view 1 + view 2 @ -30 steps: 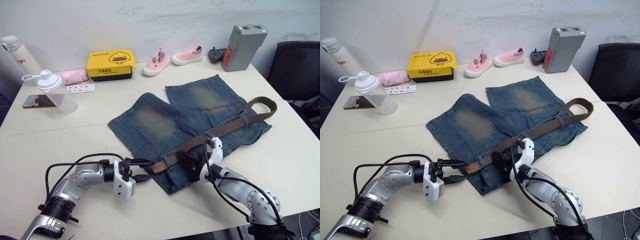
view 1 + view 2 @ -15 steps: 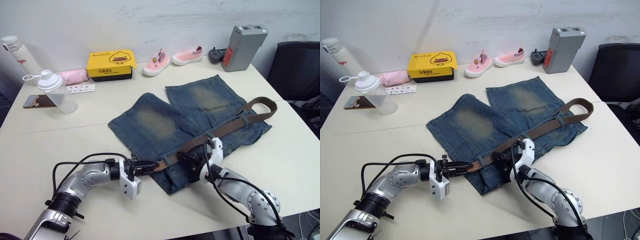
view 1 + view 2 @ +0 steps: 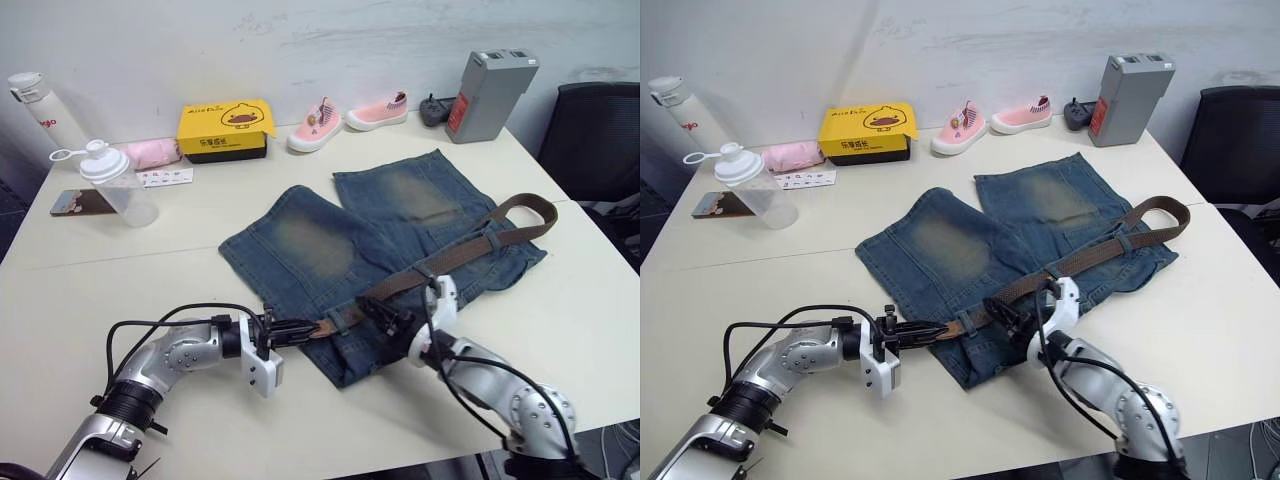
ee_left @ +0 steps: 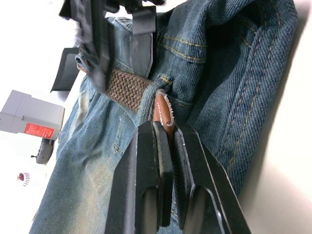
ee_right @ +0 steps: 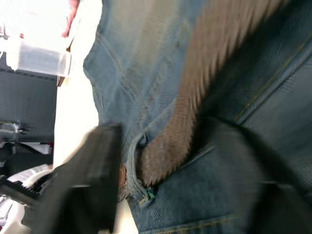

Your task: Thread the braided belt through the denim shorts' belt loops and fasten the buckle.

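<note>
Left claw (image 3: 300, 328) is clenched on the braided belt (image 3: 440, 262) tip at the near-left waistband of the denim shorts (image 3: 330, 240); right claw (image 3: 385, 318) straddles the belt, unclenched; we should draw leftward, flat, steadily.

An office or lab test room: a pale work surface (image 3: 120, 260) against a bare white wall (image 3: 300, 40), a black office chair (image 3: 590, 130), and a grey battery pack (image 3: 485, 82).

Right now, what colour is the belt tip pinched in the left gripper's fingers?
Tan-brown leather with pale stitching, capping the braided belt; clearest in the left wrist view.
</note>
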Tool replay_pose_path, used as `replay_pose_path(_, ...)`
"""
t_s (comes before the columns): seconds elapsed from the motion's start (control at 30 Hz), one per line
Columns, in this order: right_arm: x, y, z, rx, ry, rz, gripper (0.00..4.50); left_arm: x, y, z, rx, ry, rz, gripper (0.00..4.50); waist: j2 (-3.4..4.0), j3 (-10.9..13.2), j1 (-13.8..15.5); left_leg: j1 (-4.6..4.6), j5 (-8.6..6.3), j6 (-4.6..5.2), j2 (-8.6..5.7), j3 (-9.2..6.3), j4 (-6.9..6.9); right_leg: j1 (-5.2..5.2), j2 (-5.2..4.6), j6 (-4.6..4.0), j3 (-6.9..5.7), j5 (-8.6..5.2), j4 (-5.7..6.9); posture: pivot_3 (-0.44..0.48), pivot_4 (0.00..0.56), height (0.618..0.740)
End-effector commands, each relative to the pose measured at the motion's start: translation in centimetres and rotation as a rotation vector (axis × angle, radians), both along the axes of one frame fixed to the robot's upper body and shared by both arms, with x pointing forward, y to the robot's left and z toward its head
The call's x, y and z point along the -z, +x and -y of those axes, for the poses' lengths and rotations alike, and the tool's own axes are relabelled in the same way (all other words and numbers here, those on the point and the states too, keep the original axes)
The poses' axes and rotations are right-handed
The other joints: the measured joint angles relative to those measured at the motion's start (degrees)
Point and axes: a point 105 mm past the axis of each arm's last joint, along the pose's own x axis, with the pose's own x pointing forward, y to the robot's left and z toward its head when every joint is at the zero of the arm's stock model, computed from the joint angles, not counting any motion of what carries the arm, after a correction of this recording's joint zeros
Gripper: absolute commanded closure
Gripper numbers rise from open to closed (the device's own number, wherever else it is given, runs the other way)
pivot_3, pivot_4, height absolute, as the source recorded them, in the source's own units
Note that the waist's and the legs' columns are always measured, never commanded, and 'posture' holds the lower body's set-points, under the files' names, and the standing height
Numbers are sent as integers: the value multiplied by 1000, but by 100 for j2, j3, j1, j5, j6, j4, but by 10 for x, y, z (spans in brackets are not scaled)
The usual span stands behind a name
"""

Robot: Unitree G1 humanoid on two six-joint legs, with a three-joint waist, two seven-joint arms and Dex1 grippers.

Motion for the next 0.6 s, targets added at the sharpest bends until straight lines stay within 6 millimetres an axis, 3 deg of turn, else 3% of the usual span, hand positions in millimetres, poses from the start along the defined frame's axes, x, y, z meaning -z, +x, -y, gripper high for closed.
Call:
replay_pose_path(0.03,-24,-15,10,-119,-160,146,492,-1,-2,-6,-16,-12,-16,4500,-5,5,-5,1,0,1,-1,2,-3,1,-2,1,2,0,-5,0,150,739)
replay_pose_path(0.07,-27,-19,13,-151,-222,173,644,-1,-2,-8,-19,-14,-22,4500,-5,6,-3,0,-1,2,2,3,-3,2,-2,2,2,1,-8,0,150,739)
replay_pose_path(0.2,-18,-20,35,-203,-533,206,2488,-1,-4,-9,-18,-19,-35,4500,-18,13,-3,-3,1,-2,11,6,-11,4,26,2,0,0,-17,0,150,739)
replay_pose_path(0.23,-14,-18,43,-200,-610,206,2758,-1,-4,-8,-17,-20,-36,4500,-19,15,0,-3,1,-2,9,7,-10,4,38,2,0,0,-16,0,150,739)
replay_pose_path(0.37,3,-9,60,-200,-812,213,4464,-2,-5,-9,-18,-29,-48,4500,-27,15,3,1,1,-7,9,6,-1,2,54,9,4,4,-23,0,150,739)
replay_pose_path(0.5,23,-9,59,-274,-940,213,4464,-2,-7,-12,-32,-37,-69,4500,-28,15,1,1,1,-13,10,6,-2,1,62,8,6,4,-28,0,150,739)
replay_pose_path(0.6,34,-9,53,-305,-962,199,4464,5,-10,-27,-66,-11,-102,4500,-42,7,-12,3,4,-20,11,7,-2,2,67,7,7,3,-27,0,150,739)
